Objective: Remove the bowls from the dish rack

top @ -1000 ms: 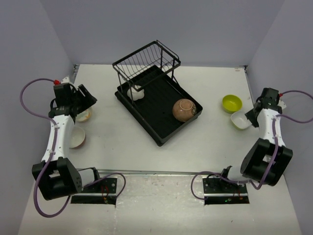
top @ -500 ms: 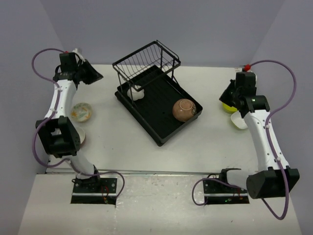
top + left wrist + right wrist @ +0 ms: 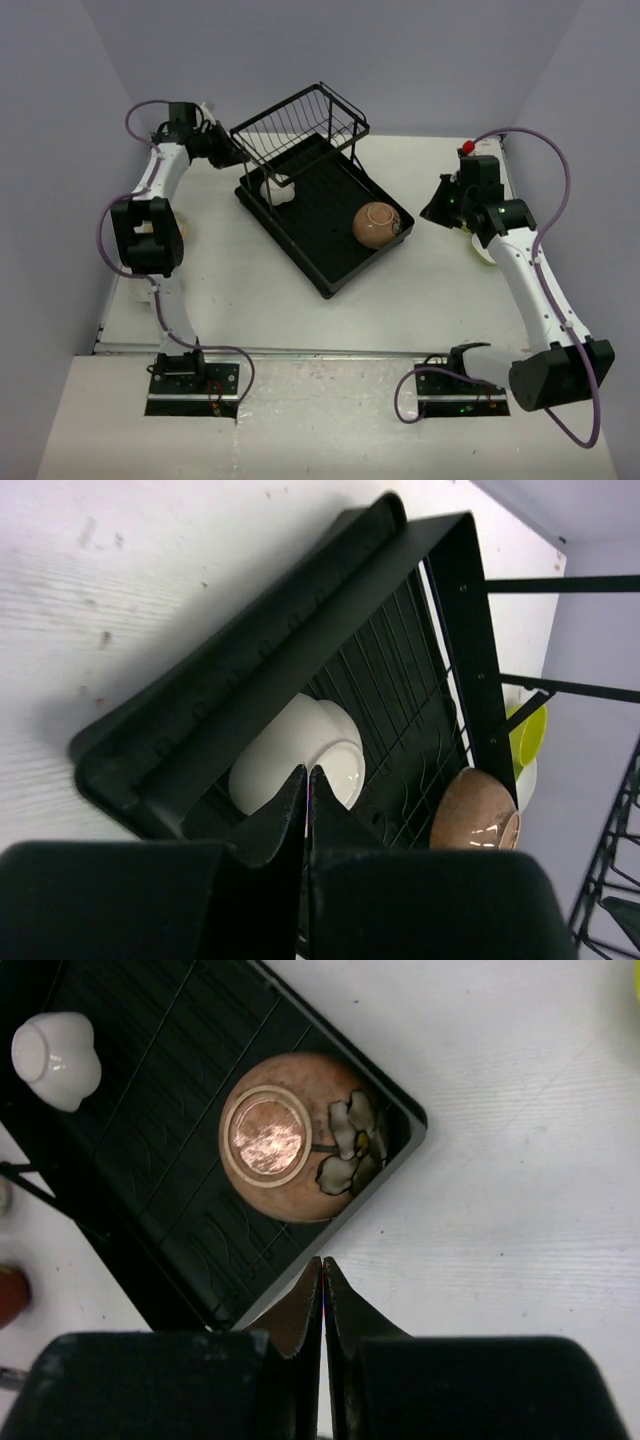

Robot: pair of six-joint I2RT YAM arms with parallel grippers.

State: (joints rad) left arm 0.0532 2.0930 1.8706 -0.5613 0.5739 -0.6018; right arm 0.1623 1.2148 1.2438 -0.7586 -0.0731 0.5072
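The dish rack [image 3: 322,240] sits slantwise in the middle of the desk [image 3: 400,290], its raised wire basket [image 3: 300,118] at the far end. Two bowls lie inside its black tray. A tan-brown bowl [image 3: 377,224] rests upside down in the right-hand corner, foot ring up and a pale flower pattern on its side. A white bowl [image 3: 278,190] lies tilted under the wire basket, near the tray's left rim. The left gripper [image 3: 228,152] hovers by the rack's far-left corner, close to the basket's leg. Its fingers are pressed together with nothing between them, and in its wrist view the tips point toward the white bowl from outside the tray's rim. The right gripper [image 3: 437,210] hangs over the desk just right of the rack, near the corner that holds the tan-brown bowl. It is likewise closed and empty, with its tips over the tray's rim beside that bowl in its wrist view. A lime-green bowl [image 3: 530,735] stands on the desk to the right of the rack, largely hidden by the right arm in the top view.
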